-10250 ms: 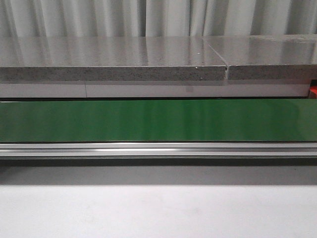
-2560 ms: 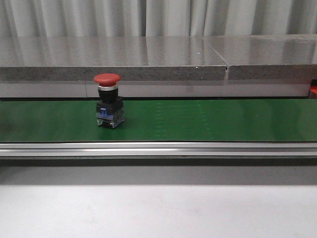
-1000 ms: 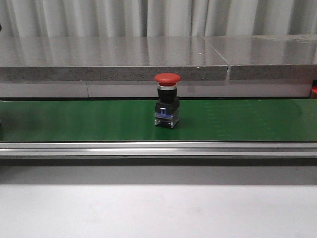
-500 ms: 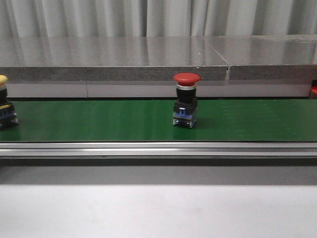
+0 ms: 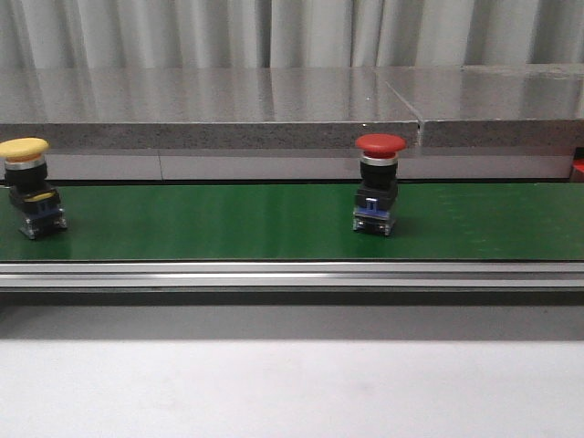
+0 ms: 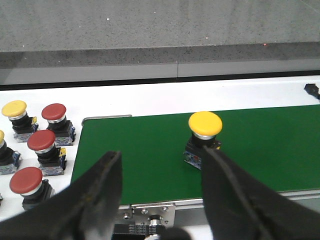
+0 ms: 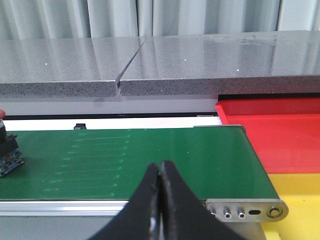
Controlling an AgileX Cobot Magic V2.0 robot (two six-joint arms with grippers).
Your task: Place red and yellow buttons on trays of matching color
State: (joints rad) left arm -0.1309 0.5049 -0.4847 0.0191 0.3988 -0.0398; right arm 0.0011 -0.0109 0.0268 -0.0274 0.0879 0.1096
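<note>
- Rolling rightward, the red button stands past mid-belt, and the yellow button is fully on the green belt at far left.
- Left gripper is half open, hovering near the yellow button.
- Right gripper fingertips pressed together, empty, over the belt's end.
- Beyond: red tray beside yellow tray.

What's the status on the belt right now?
Left gripper open, empty; right gripper shut, empty. Red button mid-belt, yellow button at left end. Neither on the trays yet. Nothing blocking.
</note>
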